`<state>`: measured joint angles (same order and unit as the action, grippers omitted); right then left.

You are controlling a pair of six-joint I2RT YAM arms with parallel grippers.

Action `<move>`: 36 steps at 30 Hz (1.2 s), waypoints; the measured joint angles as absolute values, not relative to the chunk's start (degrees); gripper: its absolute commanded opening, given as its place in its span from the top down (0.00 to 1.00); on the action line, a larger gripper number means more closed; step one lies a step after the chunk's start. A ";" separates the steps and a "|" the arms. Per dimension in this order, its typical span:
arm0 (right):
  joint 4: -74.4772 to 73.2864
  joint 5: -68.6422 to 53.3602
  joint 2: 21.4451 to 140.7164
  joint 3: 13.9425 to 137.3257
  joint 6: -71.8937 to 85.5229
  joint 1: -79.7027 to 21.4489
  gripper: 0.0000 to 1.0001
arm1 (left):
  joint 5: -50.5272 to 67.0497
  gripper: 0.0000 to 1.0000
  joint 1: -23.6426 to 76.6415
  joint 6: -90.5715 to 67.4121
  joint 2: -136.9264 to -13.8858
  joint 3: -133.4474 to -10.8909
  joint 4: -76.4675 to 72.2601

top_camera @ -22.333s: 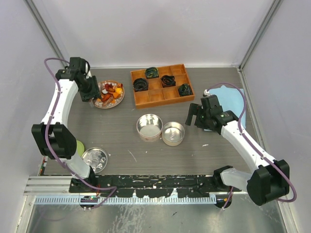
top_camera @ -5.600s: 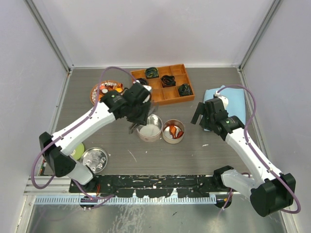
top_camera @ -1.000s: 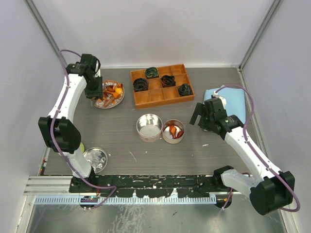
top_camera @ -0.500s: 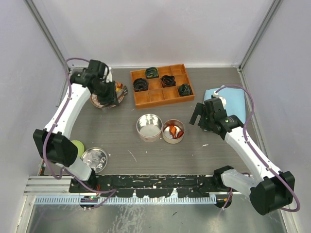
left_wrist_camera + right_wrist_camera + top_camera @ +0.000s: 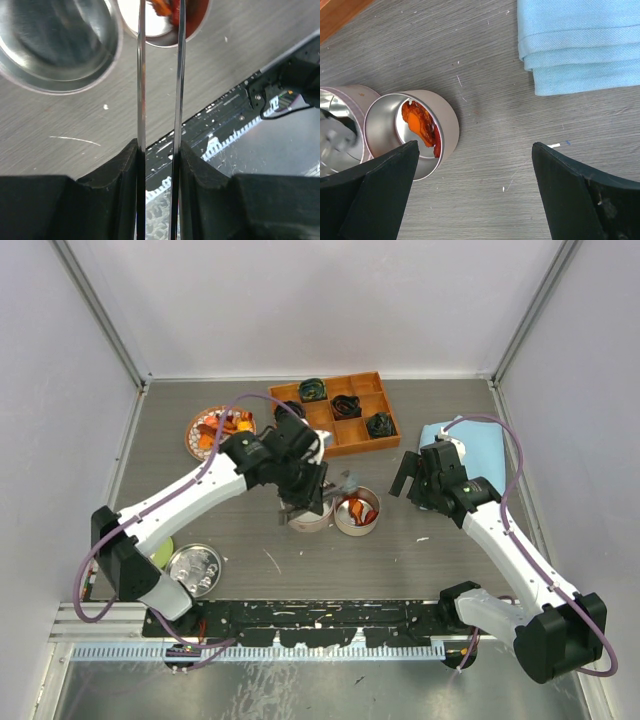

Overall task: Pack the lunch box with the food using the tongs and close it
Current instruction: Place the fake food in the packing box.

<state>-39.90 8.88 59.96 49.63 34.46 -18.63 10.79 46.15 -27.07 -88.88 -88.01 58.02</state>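
Mid-transfer, bringing food to the small tin (image 5: 356, 531). Pinching the tongs (image 5: 141, 75) in the left jaws, partway shut around both thin arms, with the tips reaching over the small tin's rim, just beside the big tin (image 5: 60, 45). Cannot tell if gripping a piece at the tips, cut off at the frame edge. Note orange food (image 5: 417, 122) already inside the small tin, more on the plate (image 5: 189, 432) at far left of the bench (image 5: 250, 540). Note the right jaws spread fully, holding nothing, hovering near the blue cloth (image 5: 580, 45). To do well: centre the tips over the tin mouth, dip below the rim, then ease the squeeze. Avoid nudging either tin. Probably mid-packing, not yet closed.
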 measured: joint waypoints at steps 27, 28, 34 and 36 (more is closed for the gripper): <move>-39.92 8.91 58.50 49.58 34.61 -18.63 0.00 | 0.75 0.53 56.07 -26.28 -97.65 -91.46 62.11; -39.92 8.91 58.50 49.58 34.61 -18.61 0.00 | 0.67 0.53 56.14 -26.22 -97.65 -91.55 62.19; -39.92 8.91 58.50 49.58 34.61 -18.63 0.00 | -0.19 0.53 56.18 -26.09 -97.65 -92.18 63.35; -39.92 8.91 58.50 49.58 34.61 -18.63 0.00 | -0.38 0.53 56.18 -26.06 -97.65 -92.79 63.83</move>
